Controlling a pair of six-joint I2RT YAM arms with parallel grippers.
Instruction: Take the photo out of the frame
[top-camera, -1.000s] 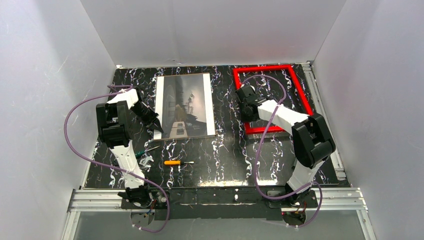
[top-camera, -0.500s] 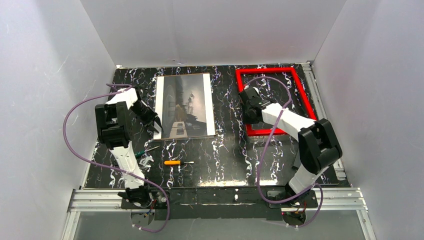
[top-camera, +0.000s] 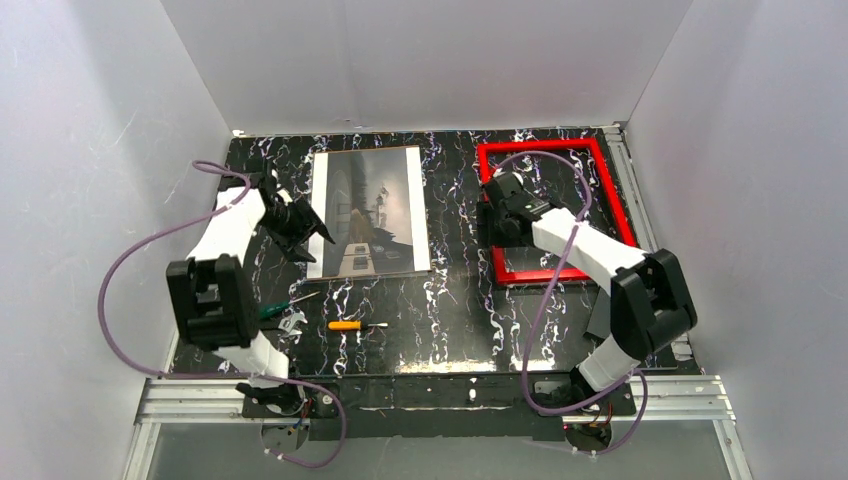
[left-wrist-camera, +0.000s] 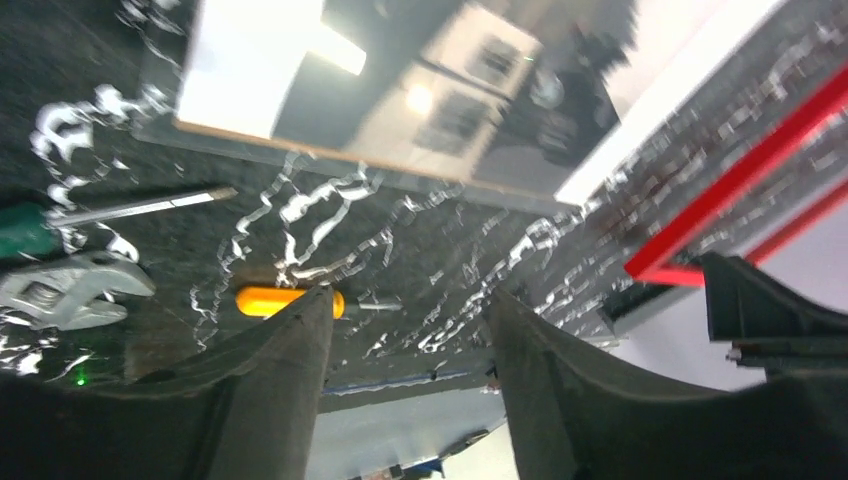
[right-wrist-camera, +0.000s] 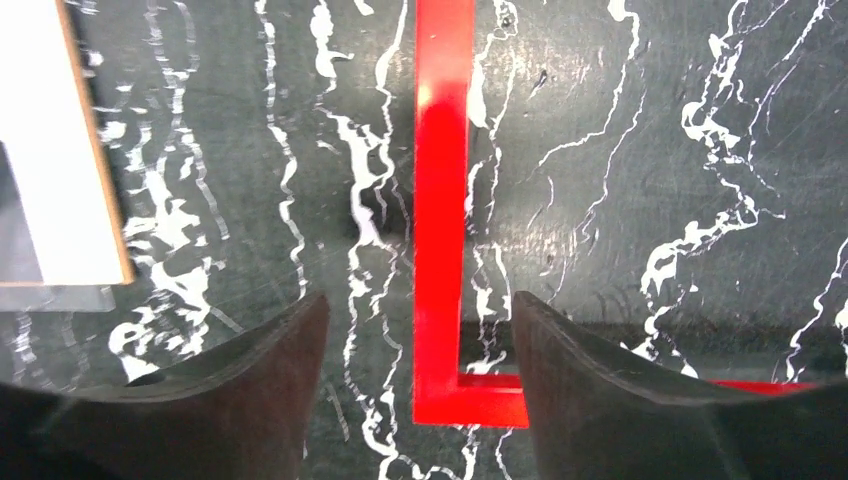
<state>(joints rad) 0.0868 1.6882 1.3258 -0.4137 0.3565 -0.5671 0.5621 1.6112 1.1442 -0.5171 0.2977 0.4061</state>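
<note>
Left tool (top-camera: 303, 234) jaws apart, nothing between them; its wrist view shows table and a screwdriver's shaft well below in the gap between the fingers (left-wrist-camera: 285, 380). The photo (top-camera: 370, 212) lies flat on the table just to this tool's right, outside the frame, with its near white strip beside the fingertips; contact cannot be told. Right tool (top-camera: 497, 222) is also spread and holds nothing. It hangs over the left bar of the frame (top-camera: 540, 148), near the frame's front left corner. In the right wrist view the red bar (right-wrist-camera: 442, 200) runs down the gap, narrower than the gap and touching neither finger. The frame lies flat, with marbled table showing through its middle. The photo sits between the two tools, apart from the frame. Behind the left tool, toward the arm bases, lie an orange-handled screwdriver (top-camera: 345, 325), a green-handled screwdriver (top-camera: 275, 307) and a wrench (top-camera: 292, 322).
</note>
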